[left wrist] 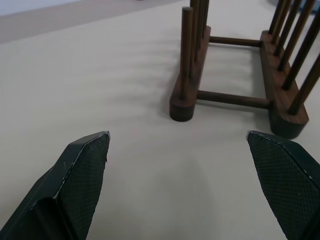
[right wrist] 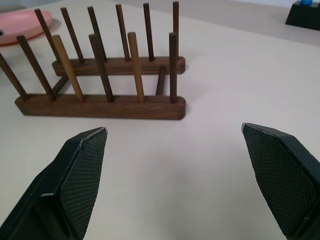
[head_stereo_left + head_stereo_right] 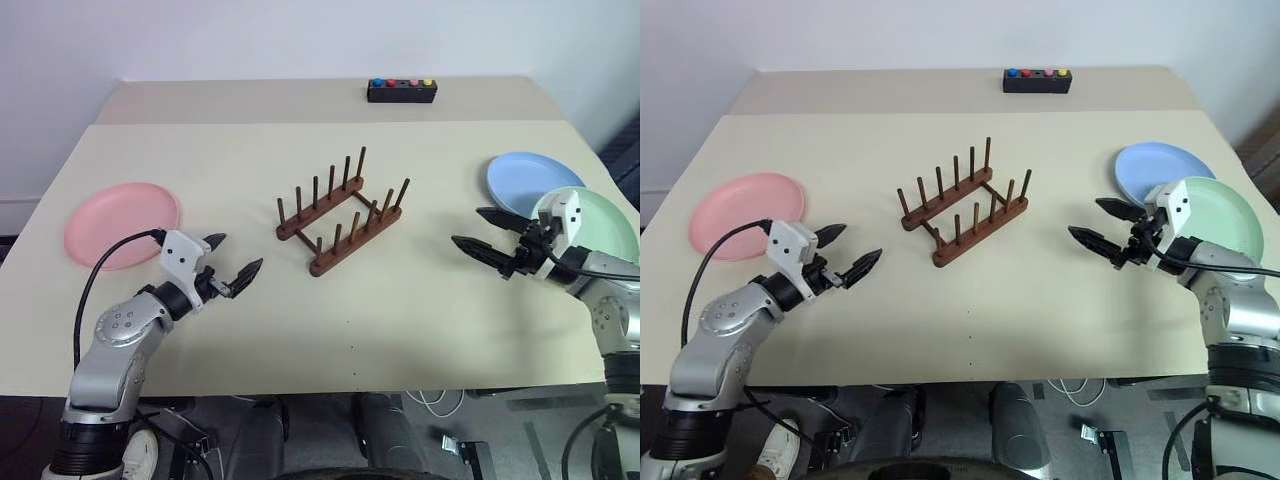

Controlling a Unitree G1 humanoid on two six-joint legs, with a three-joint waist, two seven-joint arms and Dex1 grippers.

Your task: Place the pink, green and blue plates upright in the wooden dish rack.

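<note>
Both grippers, left gripper (image 3: pixel 232 268) and right gripper (image 3: pixel 484 232), hover empty with fingers apart. Pink plate (image 3: pixel 120 222) lies near the table (image 3: pixel 300 330) left edge, blue plate (image 3: pixel 530 180) and green plate (image 3: pixel 600 222) seemingly overlapping at the right edge, wooden dish rack (image 3: pixel 340 212) central; take a plate by its rim
</note>
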